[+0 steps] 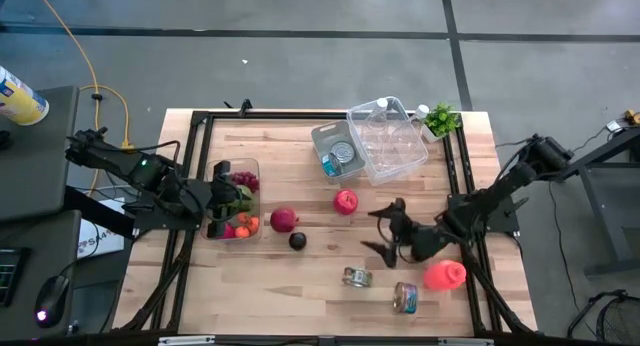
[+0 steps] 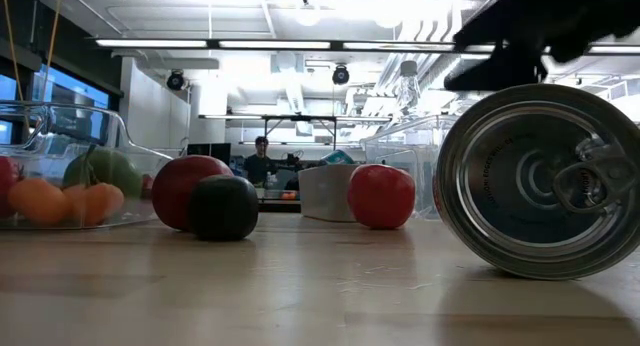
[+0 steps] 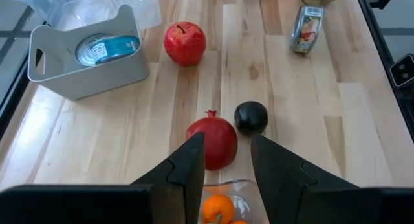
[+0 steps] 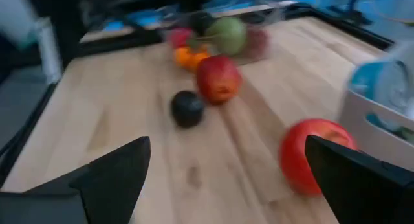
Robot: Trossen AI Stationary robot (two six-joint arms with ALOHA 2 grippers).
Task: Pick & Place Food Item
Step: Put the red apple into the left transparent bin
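A red apple (image 1: pixel 345 201) (image 3: pixel 185 43) (image 4: pixel 315 154), a pomegranate (image 1: pixel 284 220) (image 3: pixel 213 140) and a small dark round fruit (image 1: pixel 298 241) (image 3: pixel 251 117) rest on the wooden table. My right gripper (image 1: pixel 378 231) (image 4: pixel 226 185) hovers wide open just right of the apple, pointing toward the table's left edge and touching nothing. My left gripper (image 1: pixel 226 199) (image 3: pixel 226 179) hangs open over a clear fruit tub (image 1: pixel 233 224) holding oranges (image 3: pixel 217 208) and other fruit.
A grey bin (image 1: pixel 335 151) holding a can and a clear box (image 1: pixel 392 138) stand at the far side, beside a small green plant (image 1: pixel 440 118). Two cans (image 1: pixel 357 277) (image 1: pixel 405 297) and a red object (image 1: pixel 445 276) lie near the front edge. A black frame rims the table.
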